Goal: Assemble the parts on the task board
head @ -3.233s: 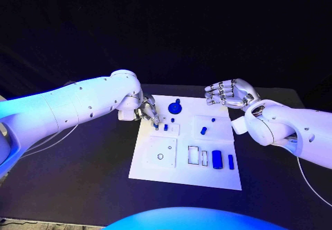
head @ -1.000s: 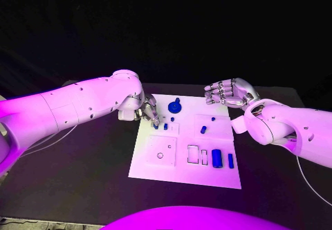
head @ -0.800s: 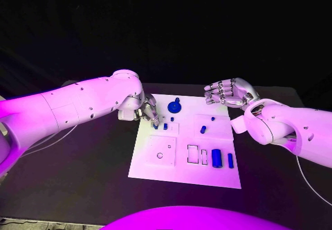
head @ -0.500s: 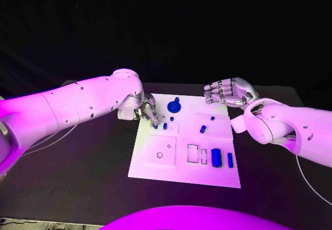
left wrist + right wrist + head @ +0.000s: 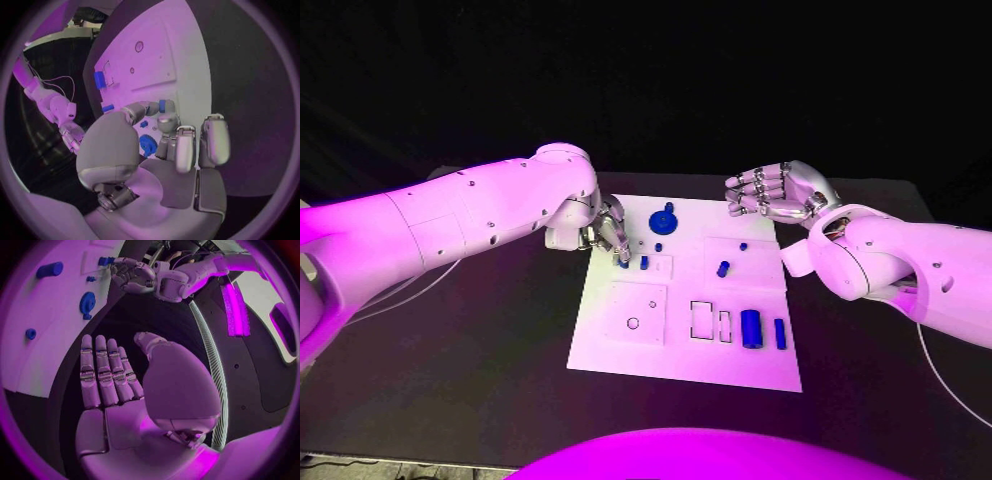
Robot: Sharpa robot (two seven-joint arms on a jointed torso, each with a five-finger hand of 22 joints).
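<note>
Left robot hand (image 5: 607, 238) pinches a small blue peg (image 5: 162, 105) above the task board (image 5: 646, 345) for insertion; right robot hand (image 5: 776, 193), fingers together, waits beside the board.

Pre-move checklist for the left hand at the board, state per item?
1. Left hand over the task board far-left edge: ok.
2. Small blue part pinched at the left fingertips: ok.
3. Part lined up with its slot: cannot tell.
4. Right hand off the board, holding nothing: ok.
5. Round blue part apart from the left fingers: ok.
</note>
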